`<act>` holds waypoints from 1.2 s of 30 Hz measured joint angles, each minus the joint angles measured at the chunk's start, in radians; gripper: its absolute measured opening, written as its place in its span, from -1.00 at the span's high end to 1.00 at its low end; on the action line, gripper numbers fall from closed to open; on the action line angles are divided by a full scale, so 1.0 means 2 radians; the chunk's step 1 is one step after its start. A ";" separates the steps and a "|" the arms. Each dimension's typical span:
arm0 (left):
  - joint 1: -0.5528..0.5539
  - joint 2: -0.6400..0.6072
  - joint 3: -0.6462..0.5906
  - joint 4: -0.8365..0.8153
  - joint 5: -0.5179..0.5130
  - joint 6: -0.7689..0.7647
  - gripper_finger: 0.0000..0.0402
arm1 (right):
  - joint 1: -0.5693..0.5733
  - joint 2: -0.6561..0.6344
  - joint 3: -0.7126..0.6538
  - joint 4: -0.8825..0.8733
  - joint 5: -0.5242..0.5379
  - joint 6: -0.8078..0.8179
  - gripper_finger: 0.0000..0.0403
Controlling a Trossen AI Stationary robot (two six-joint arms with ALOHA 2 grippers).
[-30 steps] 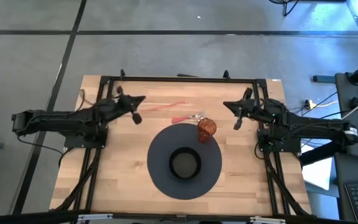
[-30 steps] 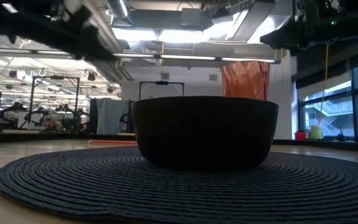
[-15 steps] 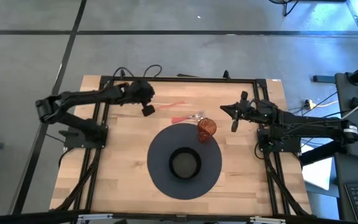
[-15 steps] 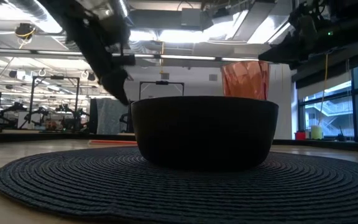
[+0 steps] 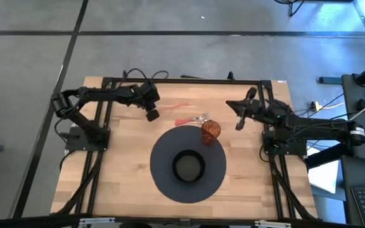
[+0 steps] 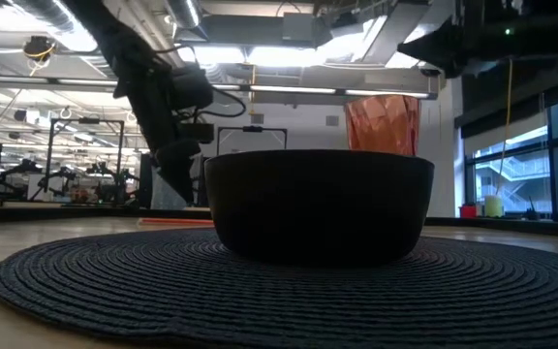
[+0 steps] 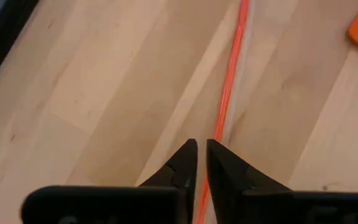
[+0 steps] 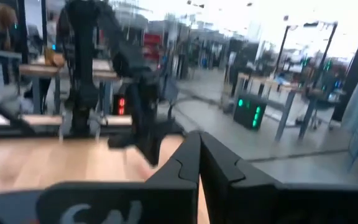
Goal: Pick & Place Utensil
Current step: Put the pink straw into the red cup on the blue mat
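Observation:
A thin red utensil (image 5: 177, 106) lies flat on the wooden table at the far middle; its handle (image 7: 229, 93) runs ahead of my left gripper. My left gripper (image 5: 151, 115) (image 7: 202, 149) points steeply down just above that handle's left end, its fingertips a narrow gap apart and touching nothing. A second red utensil (image 5: 185, 119) and a silvery one (image 5: 201, 117) lie beside an orange cup (image 5: 210, 131). A dark bowl (image 5: 188, 166) sits on a round dark mat (image 5: 163, 171). My right gripper (image 5: 239, 123) (image 8: 199, 140) waits shut above the table's right side.
The orange cup (image 6: 383, 124) stands at the mat's far edge behind the bowl (image 6: 318, 204). Black frame rails (image 5: 182, 80) line the table's far and side edges. Bare wood lies left of the mat (image 6: 114, 281) and along the near edge.
My left gripper has swung toward the far edge and a little right, tipped from nearly level to pointing steeply down, and sunk toward the red utensil's handle. The utensils, cup and bowl have stayed in place.

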 joint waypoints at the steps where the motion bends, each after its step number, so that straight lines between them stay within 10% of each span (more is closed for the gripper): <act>1: -0.004 0.000 0.000 -0.005 -0.004 0.000 0.79 | 0.000 0.000 0.000 0.005 -0.003 -0.001 0.96; 16: -0.040 -0.001 0.000 -0.065 -0.047 0.026 0.14 | 0.000 0.000 0.000 0.010 -0.012 -0.046 0.96; 36: -0.002 0.067 0.005 -0.088 -0.004 0.072 0.36 | -0.001 0.000 0.000 0.054 -0.017 -0.064 0.96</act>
